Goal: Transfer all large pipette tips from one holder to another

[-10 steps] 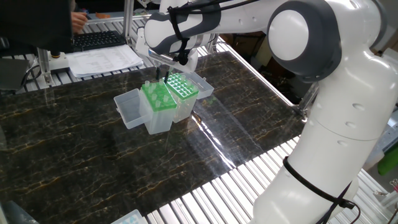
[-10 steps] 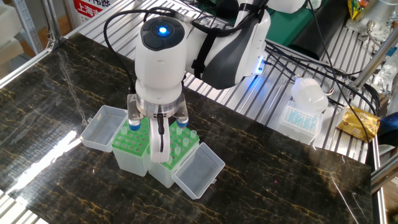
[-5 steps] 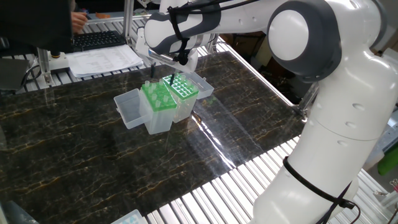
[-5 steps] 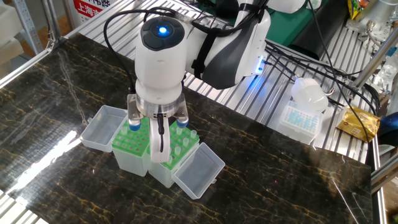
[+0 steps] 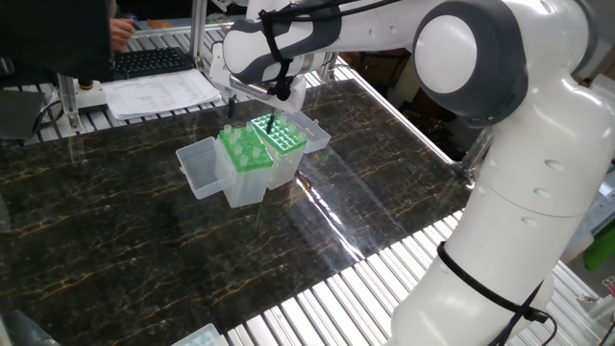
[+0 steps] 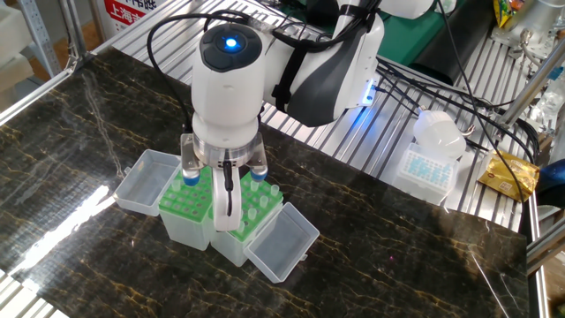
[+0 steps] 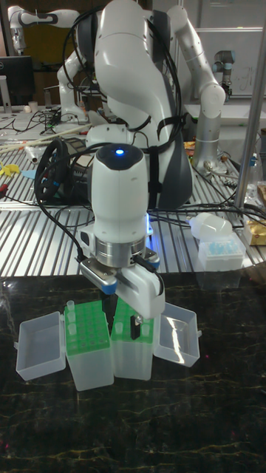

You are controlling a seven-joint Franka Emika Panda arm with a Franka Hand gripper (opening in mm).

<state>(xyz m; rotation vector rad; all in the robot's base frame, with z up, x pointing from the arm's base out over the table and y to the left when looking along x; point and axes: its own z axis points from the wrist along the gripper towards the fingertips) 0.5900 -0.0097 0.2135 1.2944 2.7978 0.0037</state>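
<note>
Tips (image 6: 261, 197) stand upright in two green racks (image 6: 187, 198) set side by side on my dark table (image 6: 397, 256), lids (image 6: 282, 241) hinged open. My gripper (image 6: 228, 196) hangs directly above the racks; its jaws are partly open and opening. Farther back sits a white box with blue tips (image 6: 427, 168).

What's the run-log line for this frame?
gripper: low over the two tip boxes, partly open and opening | pipette tips: several upright in racks | lids: open | transfer: unfinished
</note>
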